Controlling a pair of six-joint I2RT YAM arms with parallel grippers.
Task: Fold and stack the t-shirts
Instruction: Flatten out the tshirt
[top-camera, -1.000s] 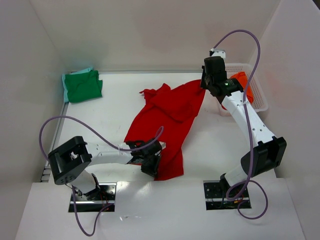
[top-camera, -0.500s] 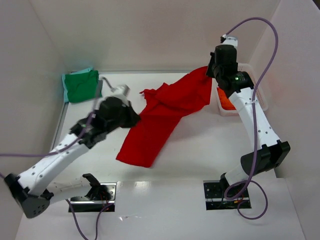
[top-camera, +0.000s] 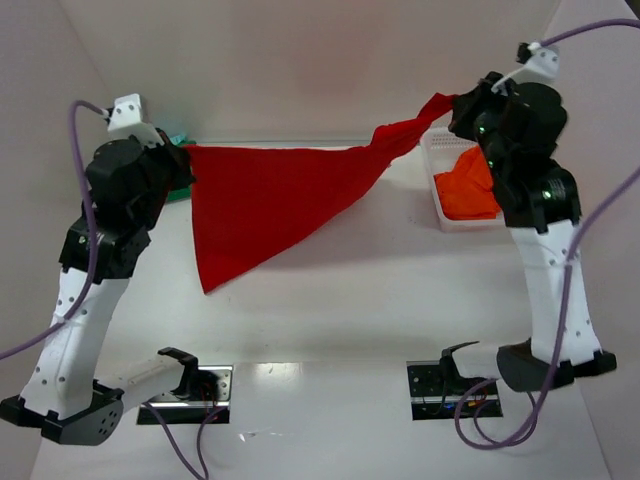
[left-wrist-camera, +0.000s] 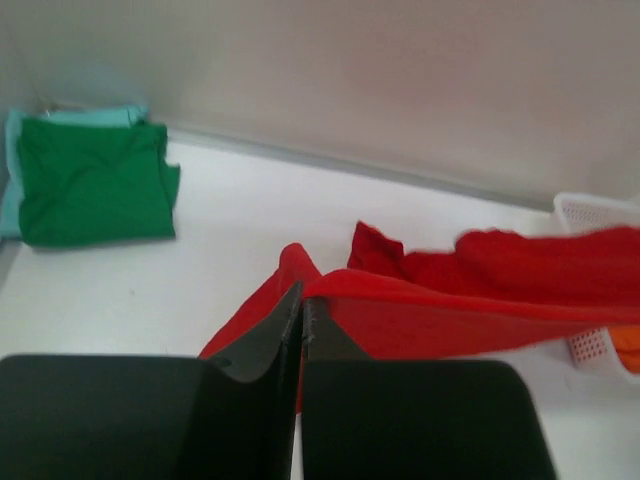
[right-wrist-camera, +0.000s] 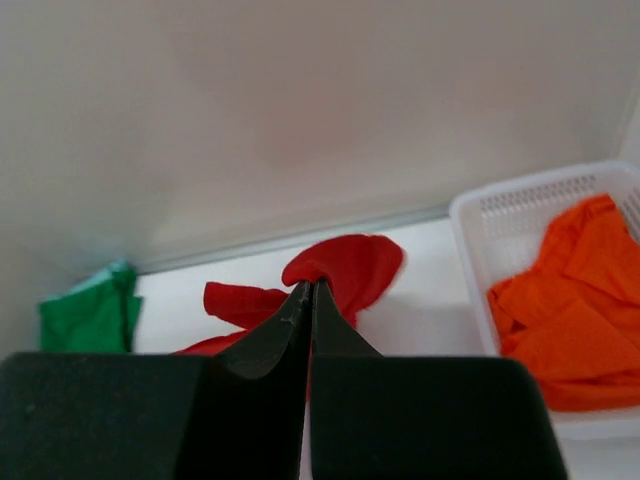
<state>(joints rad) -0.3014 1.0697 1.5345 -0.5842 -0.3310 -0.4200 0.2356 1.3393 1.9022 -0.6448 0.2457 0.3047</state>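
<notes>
The red t-shirt hangs stretched in the air between both arms, its lower corner drooping toward the table. My left gripper is shut on its left end; in the left wrist view the red t-shirt runs from my left gripper off to the right. My right gripper is shut on the right end; my right gripper pinches a bunched fold of the red t-shirt. The green t-shirt lies folded at the back left. The orange t-shirt sits crumpled in the basket.
A white lattice basket stands at the back right by the wall, holding the orange cloth. A pale teal cloth lies under the green shirt. White walls enclose the table on three sides.
Both arms rose and spread apart, lifting the red t-shirt off the table until it hangs taut between them. The left gripper swung from the near edge to the back left.
</notes>
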